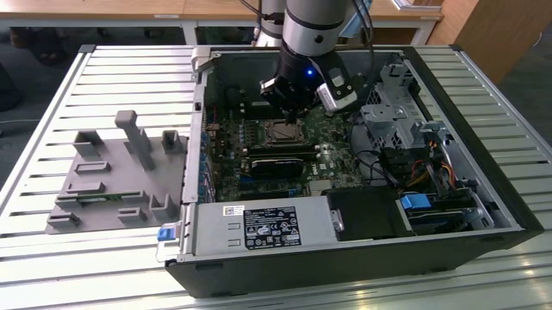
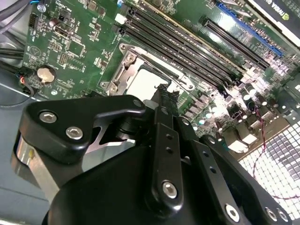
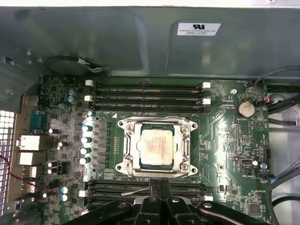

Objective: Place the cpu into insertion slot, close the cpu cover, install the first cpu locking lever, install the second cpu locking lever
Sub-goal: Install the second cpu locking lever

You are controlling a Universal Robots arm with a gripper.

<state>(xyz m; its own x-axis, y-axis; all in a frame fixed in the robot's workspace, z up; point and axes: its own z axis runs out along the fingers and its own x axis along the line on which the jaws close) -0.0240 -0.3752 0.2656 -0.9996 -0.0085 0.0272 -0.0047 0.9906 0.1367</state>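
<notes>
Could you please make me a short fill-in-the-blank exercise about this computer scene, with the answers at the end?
1. The cpu lies inside the insertion ____.
2. The cpu cover around it is a silvery metal ____ with a square window.
3. The gripper has its fingertips pressed ____, just beside the socket.
4. The circuit board is ____ in colour.

Missing words: slot; frame; together; green

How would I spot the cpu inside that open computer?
Find the green motherboard in the open case. Near its middle, between the rows of long black slots, sits the cpu cover, a silvery square frame. The cpu is the pale beige-silver square in its window, the only flat, plain metal face there.
</notes>
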